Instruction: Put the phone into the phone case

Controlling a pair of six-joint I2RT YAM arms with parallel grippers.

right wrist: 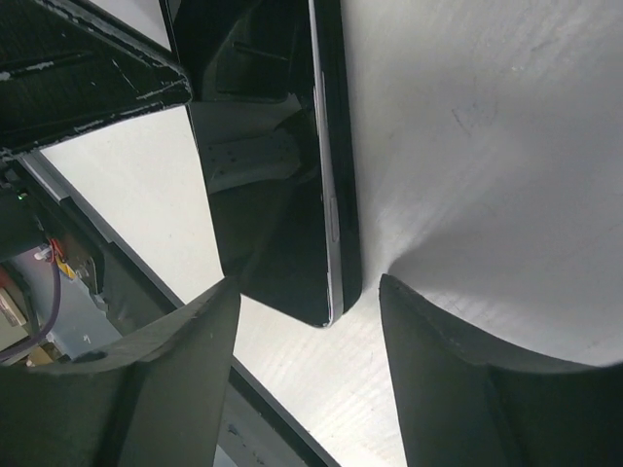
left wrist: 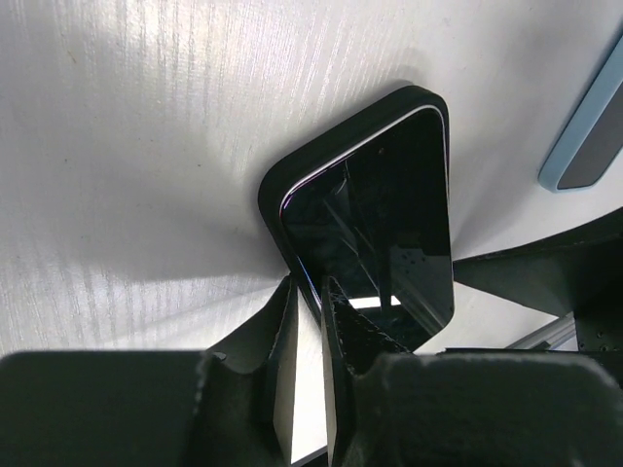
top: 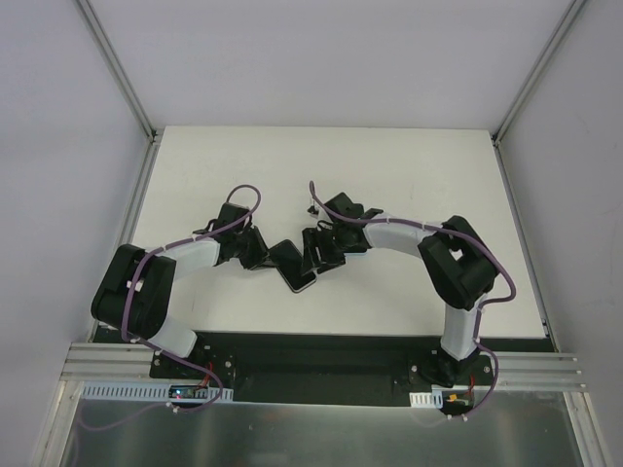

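- Black and two-fingered, the left gripper [left wrist: 310,292] is closed down to a narrow slit and pinches the near long edge of the phone [left wrist: 380,224]; only a thin strip of white shows between its fingers [left wrist: 282,341] behind the tips
- The phone lies screen up with its dark glass catching reflections, seated in the black phone case [left wrist: 275,185]; in the left wrist view the case's thick rim wraps the far end and the side toward 9 o'clock
- The cased phone rests flat on the white table [top: 409,165], a little toward 6 o'clock from the table's middle in the top view; it is mostly in view there between the two grippers, with only its edges partly covered
- The right gripper [right wrist: 310,282] stands partly open and holds nothing; its two dark fingers [right wrist: 458,379] straddle a corner of the phone, one toward 8 o'clock and one toward 4 o'clock in its own view, and whether either one touches the case cannot be told
- The left arm [top: 185,255] rises from its base at 7 o'clock, folds its elbow out toward 9 o'clock and reaches its forearm toward 3 o'clock, to the centre
- The right arm [top: 399,233] rises from its base at 5 o'clock, bends at an elbow near 3 o'clock and reaches toward 9 o'clock
- The two wrists meet nose to nose over the phone, both angled down at the table
- A purple cable [top: 243,195] loops along the left arm, and another runs along the right
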